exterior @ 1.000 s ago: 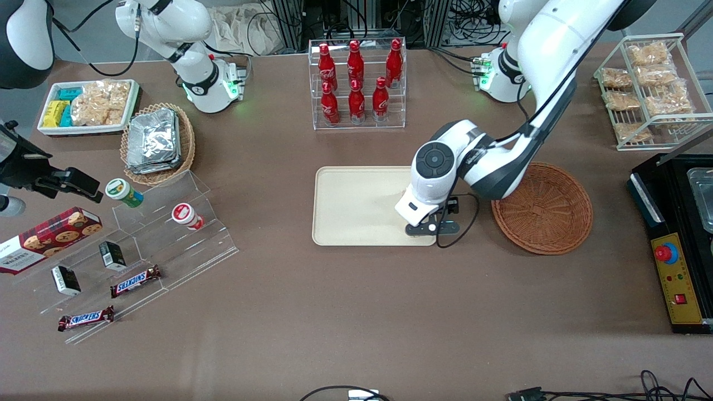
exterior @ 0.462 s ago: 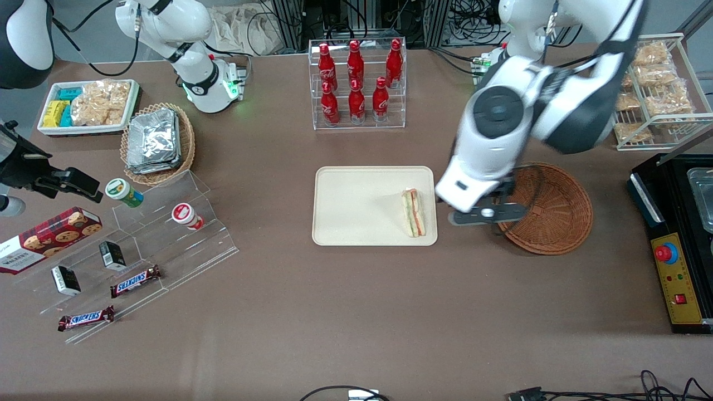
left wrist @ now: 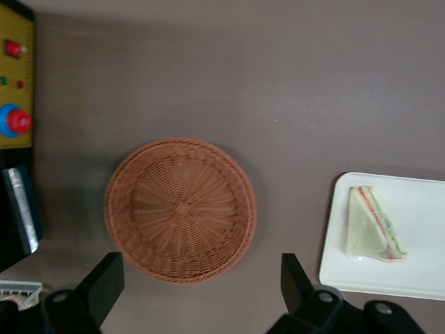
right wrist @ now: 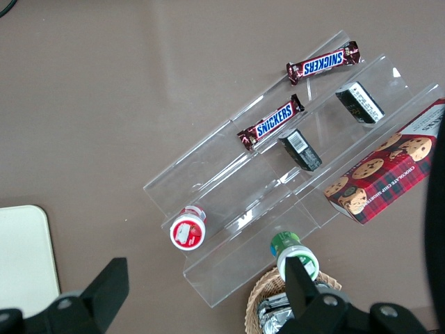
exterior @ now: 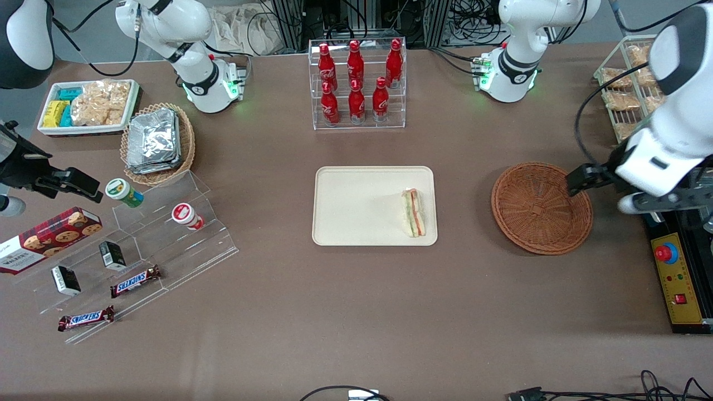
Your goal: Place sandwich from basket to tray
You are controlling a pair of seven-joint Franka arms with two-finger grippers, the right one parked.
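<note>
The sandwich (exterior: 413, 213) (left wrist: 372, 224), a wrapped triangular wedge with green and red-orange layers, lies on the cream tray (exterior: 356, 206) (left wrist: 417, 209), near the short rim closest to the basket. The reddish-brown wicker basket (exterior: 541, 207) (left wrist: 181, 209) holds nothing. My left gripper (exterior: 629, 186) (left wrist: 200, 285) hangs high above the table at the basket's edge toward the working arm's end. It is open, its fingers wide apart with nothing between them.
A clear rack of red bottles (exterior: 356, 83) stands farther from the front camera than the tray. A wire rack of bagged snacks (exterior: 646, 89) and a black control box with a red button (exterior: 674, 267) (left wrist: 17, 118) sit close to the gripper.
The gripper let go of the sandwich on the tray, rose, and swung past the basket toward the working arm's end of the table. The sandwich stays where it was set down.
</note>
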